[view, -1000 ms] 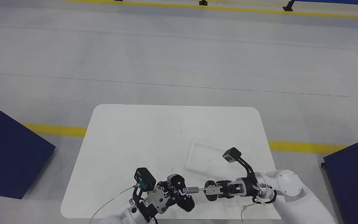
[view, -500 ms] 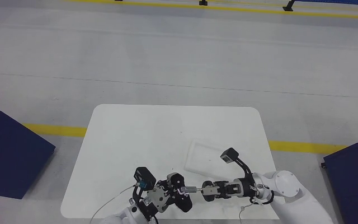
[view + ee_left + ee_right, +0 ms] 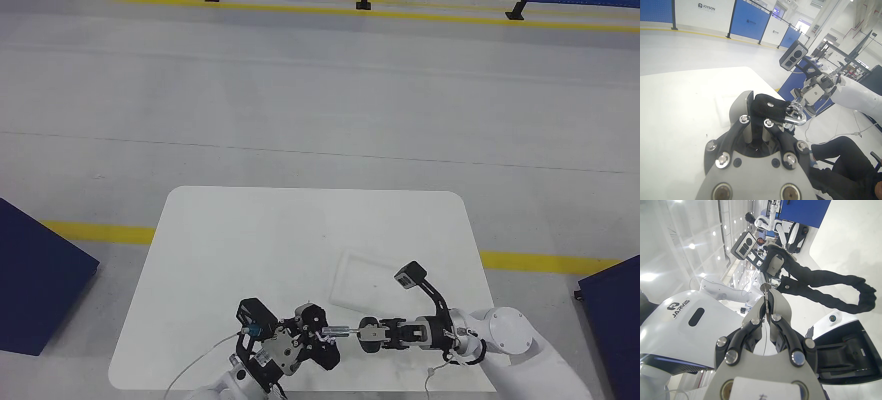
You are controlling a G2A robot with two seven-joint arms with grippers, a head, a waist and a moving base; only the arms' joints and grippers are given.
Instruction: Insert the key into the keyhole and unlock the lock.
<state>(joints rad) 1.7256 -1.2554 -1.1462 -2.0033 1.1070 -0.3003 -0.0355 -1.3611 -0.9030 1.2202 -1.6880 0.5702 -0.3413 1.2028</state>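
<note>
My left gripper (image 3: 318, 343) is near the table's front edge, shut on a cable lock with a black fabric sleeve (image 3: 768, 109) and a chrome lock head (image 3: 795, 114). The sleeve's loop (image 3: 857, 294) hangs free beyond it. Right beside it, my right gripper (image 3: 366, 332) is shut on a flat metal key (image 3: 767, 306). The key (image 3: 345, 330) points at the lock, and its tip meets the round keyhole face (image 3: 765, 287). I cannot tell how deep the key sits. In the left wrist view, the right gripper (image 3: 806, 96) shows just behind the chrome head.
A flat pale tray (image 3: 365, 280) lies on the white table (image 3: 250, 250), behind the grippers. Dark blue barriers (image 3: 30, 280) stand off both sides of the table. The table's far half is bare.
My right gripper has moved left with the key, closing the gap to the lock. The left gripper has shifted slightly with the lock.
</note>
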